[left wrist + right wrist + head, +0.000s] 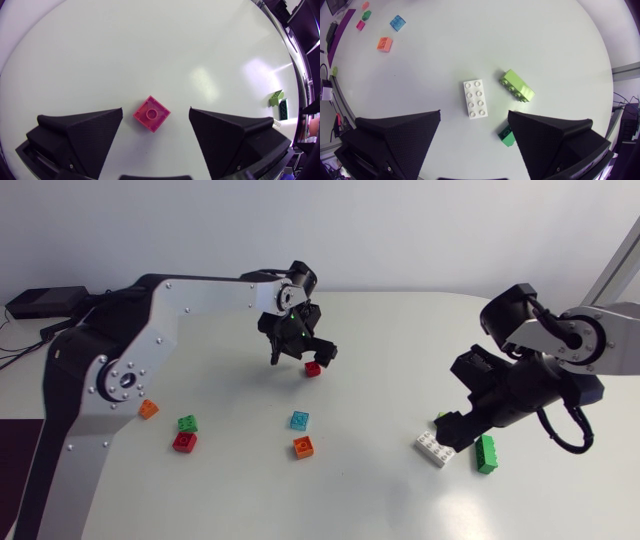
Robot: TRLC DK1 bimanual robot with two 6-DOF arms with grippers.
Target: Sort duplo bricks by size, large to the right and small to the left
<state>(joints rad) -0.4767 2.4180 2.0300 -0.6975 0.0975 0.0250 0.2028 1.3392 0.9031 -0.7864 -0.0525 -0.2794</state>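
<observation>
Left hand (155,109) spread, poised over small red brick (151,114); right hand (474,111) spread above white brick (475,95).

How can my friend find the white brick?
Go to the right side of the table, by the right arm. Three long bricks lie there. Next to the lime brick and the dark green brick, the white brick is the only white one.

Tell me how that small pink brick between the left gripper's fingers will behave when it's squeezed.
The pink brick looks like a rigid moulded block, so it probably won't deform. It lies cornerwise to the open fingers of the left gripper, so it may twist or slide on the smooth table as they close. Low and flat-based, it is unlikely to roll or tip.
</observation>
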